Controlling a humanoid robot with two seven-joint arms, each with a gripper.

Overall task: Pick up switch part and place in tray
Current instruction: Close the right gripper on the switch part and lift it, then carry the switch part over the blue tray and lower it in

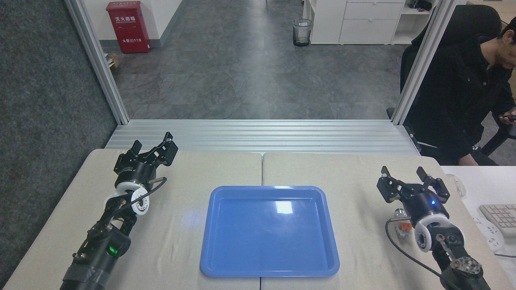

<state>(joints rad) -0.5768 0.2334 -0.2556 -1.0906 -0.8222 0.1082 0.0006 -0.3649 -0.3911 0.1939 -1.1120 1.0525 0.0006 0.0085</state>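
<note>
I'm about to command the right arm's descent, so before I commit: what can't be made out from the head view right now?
- Switch part, head view: partly hidden behind the right wrist; only its ringed cap, an orange bit and part of its clear body show, so its lie is unclear.
- Right gripper, head view: jaws spread, but its height over the table cannot be judged from this angle.
- Keyboard: cut off by the right edge.

The tray (269,231) lies on the table (189,173) in front of me, in the middle near its near edge. My left gripper (155,151) is over the table's far left corner. The switch part (401,220) lies on the table right of the tray, partly hidden under my right gripper (412,186). A keyboard (500,217) sits further right.
</note>
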